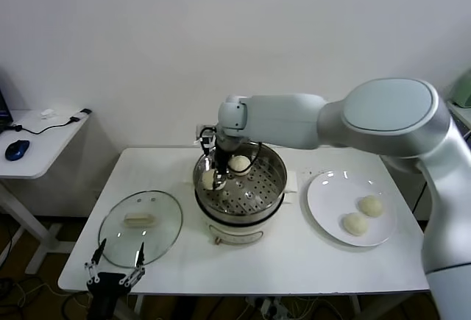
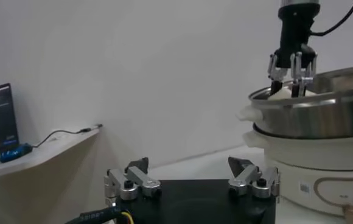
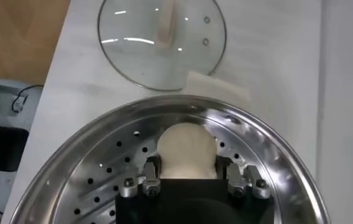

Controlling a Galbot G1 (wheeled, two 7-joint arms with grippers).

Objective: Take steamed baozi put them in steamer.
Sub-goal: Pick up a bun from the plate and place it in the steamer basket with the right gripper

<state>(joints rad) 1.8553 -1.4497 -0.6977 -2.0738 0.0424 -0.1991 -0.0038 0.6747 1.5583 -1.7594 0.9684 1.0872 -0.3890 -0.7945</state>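
White table [image 1: 309, 261] carries all items. Right arm [image 1: 383, 121] reaches across from the right side, over the steamer [image 1: 274, 187] at table centre. Glass lid [image 1: 140, 221] lies flat to the steamer's left; white plate [image 1: 327, 195] to its right bears two steamed baozi [image 1: 355, 224]. One bun [image 1: 240, 163] rests on the perforated tray. Right gripper [image 1: 214, 178] sits inside the steamer's left part, jaws clamped fairly wide on another bun [image 3: 187, 151]. Left gripper [image 1: 114, 268] hangs at the table's near edge, jaws spread wide, holding nothing.
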